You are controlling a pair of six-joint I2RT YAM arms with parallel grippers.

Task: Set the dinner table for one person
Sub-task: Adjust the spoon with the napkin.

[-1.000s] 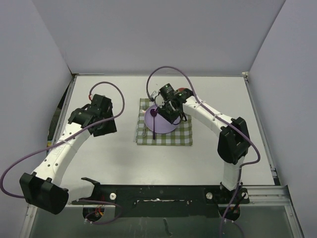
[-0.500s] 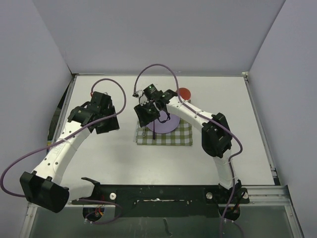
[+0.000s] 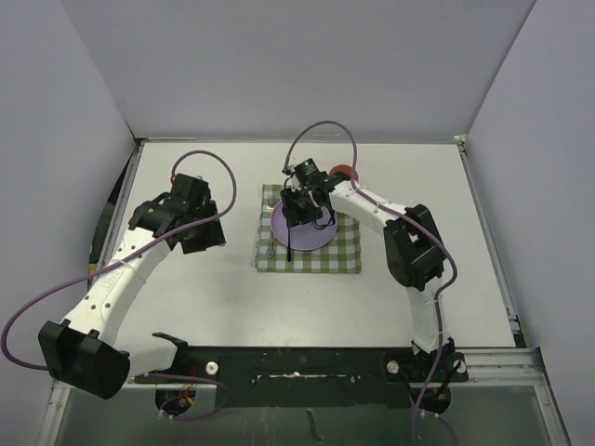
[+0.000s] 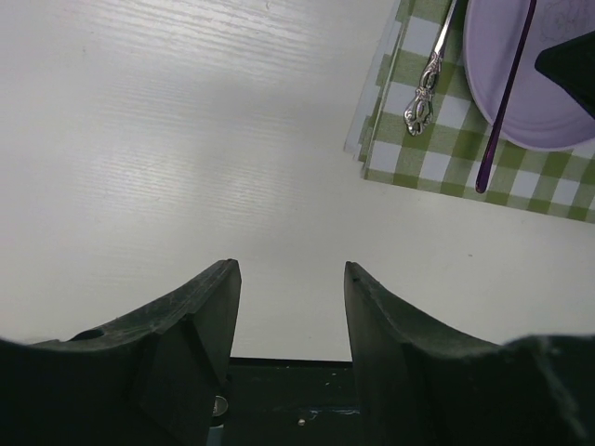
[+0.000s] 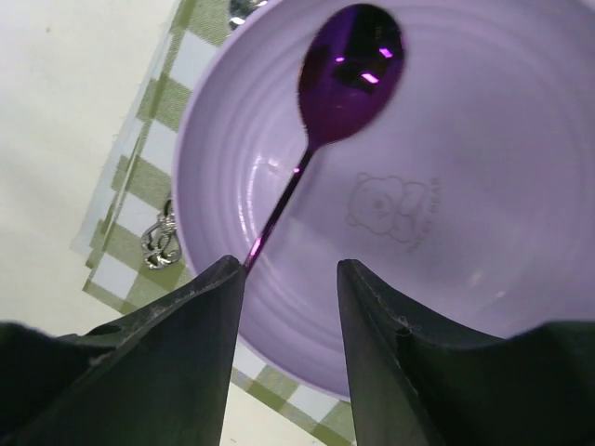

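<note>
The right hand [image 5: 290, 265] is back over the lilac plate [image 5: 465, 279] after a quick swing out past its left side, fingers parted with nothing between them. The purple spoon [image 5: 351, 65] hasn't budged: bowl in the plate, handle running out over the near rim. It looks to me like a placement being checked or re-lined, not finished. A silver utensil [image 4: 423, 93] lies on the checked cloth [image 4: 437, 167], left of the plate. The left hand [image 4: 290, 269] holds station, half open and empty, above the bare desk [image 3: 186, 297], the broad white dinner table under everything. A red round thing [image 3: 346, 172] waits beyond the cloth.
</note>
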